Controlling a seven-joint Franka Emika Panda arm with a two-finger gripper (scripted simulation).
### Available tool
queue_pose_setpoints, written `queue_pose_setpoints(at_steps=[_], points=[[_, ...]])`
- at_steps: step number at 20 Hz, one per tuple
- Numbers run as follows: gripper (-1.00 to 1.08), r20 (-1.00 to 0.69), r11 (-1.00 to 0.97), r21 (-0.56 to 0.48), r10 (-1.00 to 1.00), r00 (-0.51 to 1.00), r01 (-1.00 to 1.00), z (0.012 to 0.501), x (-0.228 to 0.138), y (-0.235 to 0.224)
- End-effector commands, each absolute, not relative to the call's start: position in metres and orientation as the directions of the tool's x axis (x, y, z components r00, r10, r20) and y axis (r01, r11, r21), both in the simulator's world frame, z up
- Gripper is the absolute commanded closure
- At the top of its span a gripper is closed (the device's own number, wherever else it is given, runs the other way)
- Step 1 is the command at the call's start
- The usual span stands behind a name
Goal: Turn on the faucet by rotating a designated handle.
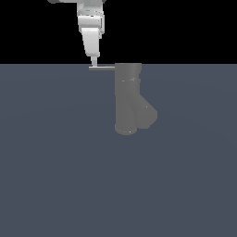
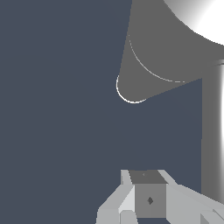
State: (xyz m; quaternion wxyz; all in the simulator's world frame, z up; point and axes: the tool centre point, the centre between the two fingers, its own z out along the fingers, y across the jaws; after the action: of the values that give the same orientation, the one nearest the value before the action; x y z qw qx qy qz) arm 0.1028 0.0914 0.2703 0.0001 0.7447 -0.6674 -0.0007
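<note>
1. The handle (image 1: 102, 68) is a thin pale rod lying level, projecting from the top of the faucet (image 1: 128, 97) toward nine o'clock in the exterior view.
2. The faucet stands upright a little above the middle of that view, a matte grey cylinder with a stubby spout branching toward four o'clock.
3. The gripper (image 1: 94, 64) hangs from the white arm at the handle's far tip, its fingertips reaching down to the rod; whether they touch it cannot be told.
4. The fingers look drawn close together, yet whether they clamp anything cannot be told.
5. In the wrist view the grey faucet (image 2: 162, 57) looms close, with the fingers (image 2: 151, 197) in the foreground.
6. A flat blue-grey floor (image 1: 55, 176) lies all around.
</note>
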Motion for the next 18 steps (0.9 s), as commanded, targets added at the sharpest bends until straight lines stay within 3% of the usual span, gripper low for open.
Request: queue_pose_setpoints(at_steps=[1, 18], points=[[1.08, 0.000, -0.106, 0.000, -0.994, 0.106, -0.994, 0.270, 0.103, 0.091], [1.08, 0.000, -0.107, 0.001, -0.994, 0.107, -0.994, 0.270, 0.067, 0.086]])
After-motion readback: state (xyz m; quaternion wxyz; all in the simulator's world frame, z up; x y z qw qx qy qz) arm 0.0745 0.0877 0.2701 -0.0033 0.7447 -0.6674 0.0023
